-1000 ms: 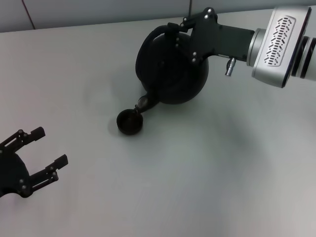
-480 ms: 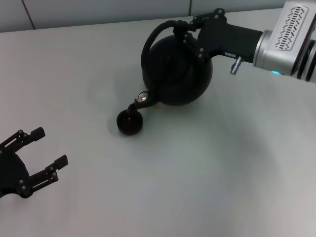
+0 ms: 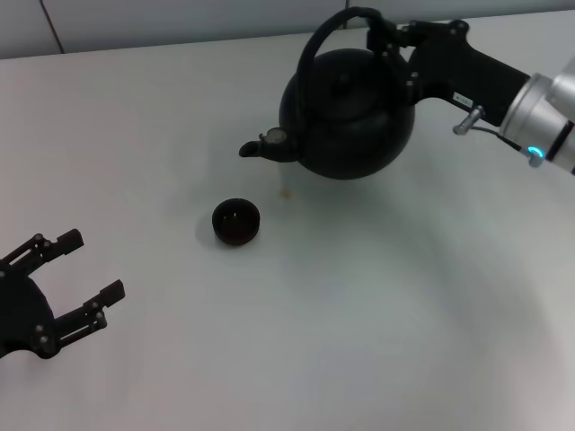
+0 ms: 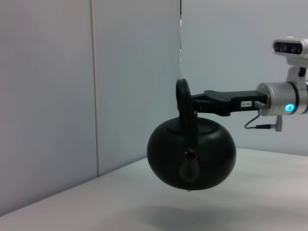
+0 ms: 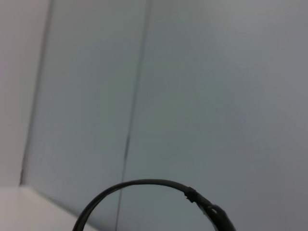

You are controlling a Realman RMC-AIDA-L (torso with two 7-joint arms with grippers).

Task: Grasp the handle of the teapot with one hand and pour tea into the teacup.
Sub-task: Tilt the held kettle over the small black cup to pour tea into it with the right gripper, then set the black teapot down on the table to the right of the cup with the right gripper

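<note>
The round black teapot (image 3: 350, 112) hangs level in the air above the table's far right, its spout (image 3: 260, 145) pointing left. My right gripper (image 3: 384, 34) is shut on the arched handle (image 3: 334, 29) at its top. The left wrist view shows the teapot (image 4: 192, 154) clear of the table, spout toward the camera, held by the handle (image 4: 183, 96). The right wrist view shows only the handle's arc (image 5: 144, 185). The tiny black teacup (image 3: 236, 221) stands on the table, below and left of the spout. My left gripper (image 3: 76, 278) is open and empty at the near left.
The white table (image 3: 359, 314) ends at a pale wall (image 3: 180, 22) behind the teapot. A small brownish drip mark (image 3: 286, 189) lies on the table between cup and teapot.
The right arm has lifted the teapot up and to the right and tipped it back level; its spout has left the teacup. The left arm has not moved.
</note>
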